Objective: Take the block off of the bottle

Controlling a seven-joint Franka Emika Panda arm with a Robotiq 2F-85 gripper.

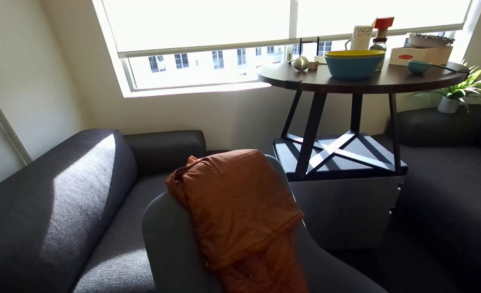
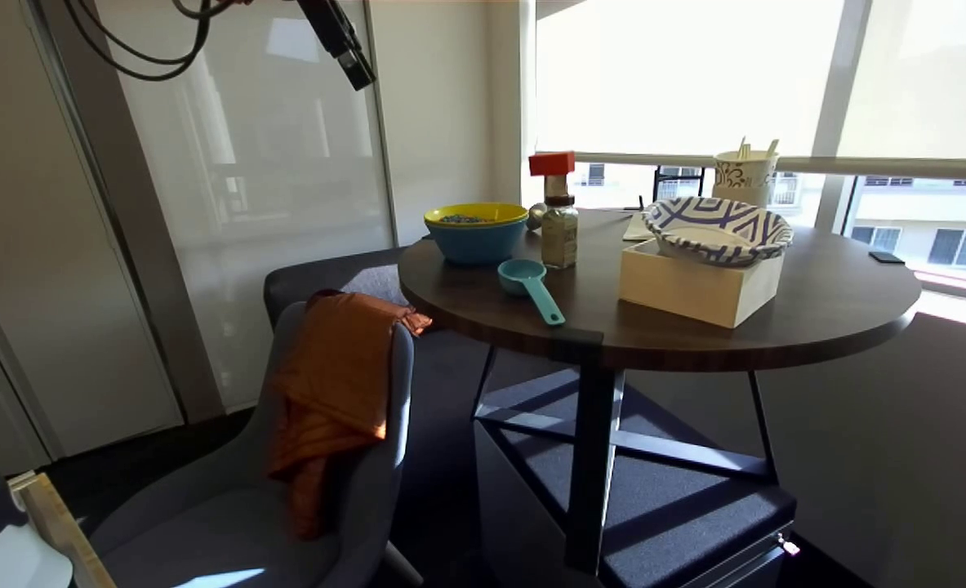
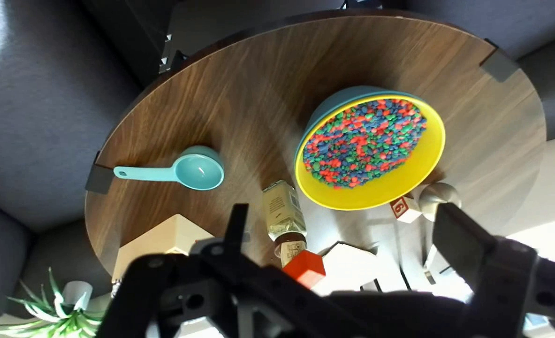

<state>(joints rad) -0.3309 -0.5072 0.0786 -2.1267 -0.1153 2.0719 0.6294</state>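
Observation:
The red block point(image 1: 384, 22) sits on a wooden block point(image 2: 558, 185), which stands on the upright spice bottle point(image 2: 560, 237). The red block shows in an exterior view point(image 2: 552, 163) and in the wrist view point(image 3: 304, 267), partly hidden there by a gripper part. The bottle also shows in the wrist view point(image 3: 284, 211); the blue bowl partly hides it in an exterior view point(image 1: 379, 45). My gripper point(image 3: 343, 211) is open and empty, its fingers wide apart. In an exterior view the gripper point(image 2: 358, 72) hangs high, apart from the table and bottle.
A yellow bowl point(image 3: 376, 188) of colored bits, nested in a blue bowl point(image 2: 476, 245), stands beside the bottle. The round table point(image 2: 483, 306) also holds a teal scoop point(image 3: 198, 171), a box point(image 2: 678, 286) under patterned bowls point(image 2: 719, 229), a cup point(image 2: 744, 175) and a letter block point(image 3: 405, 209).

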